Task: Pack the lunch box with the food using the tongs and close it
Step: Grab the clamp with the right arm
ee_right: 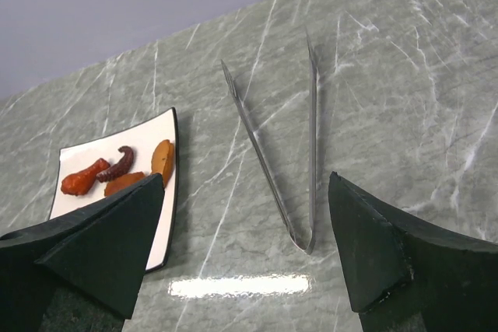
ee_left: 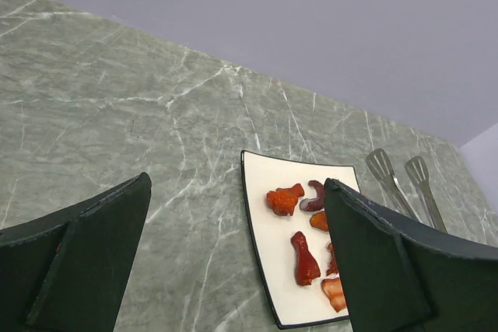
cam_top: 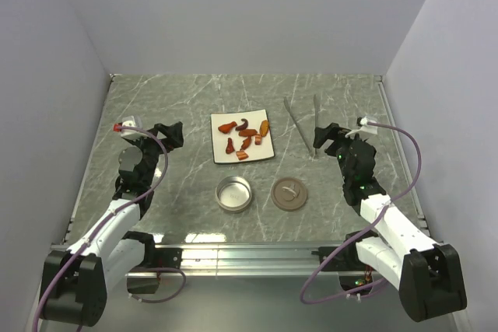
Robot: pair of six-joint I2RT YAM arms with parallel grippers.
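Observation:
The round silver lunch box (cam_top: 234, 193) sits open on the marble table, its brown lid (cam_top: 290, 193) flat beside it on the right. Several pieces of food (cam_top: 246, 137) (ee_left: 302, 256) (ee_right: 115, 173), orange, red-brown and one dark purple, lie on a white square plate (cam_top: 221, 150). The thin metal tongs (cam_top: 303, 123) (ee_right: 282, 159) lie in a narrow V right of the plate, joined end toward me. My right gripper (cam_top: 322, 139) (ee_right: 245, 258) hovers open just short of that joined end. Left of the plate, my left gripper (cam_top: 173, 134) (ee_left: 237, 258) stands open and empty.
The white plate (ee_left: 268, 239) has a dark rim. Walls close the table at the back and both sides. A metal rail (cam_top: 241, 253) runs along the near edge between the arm bases.

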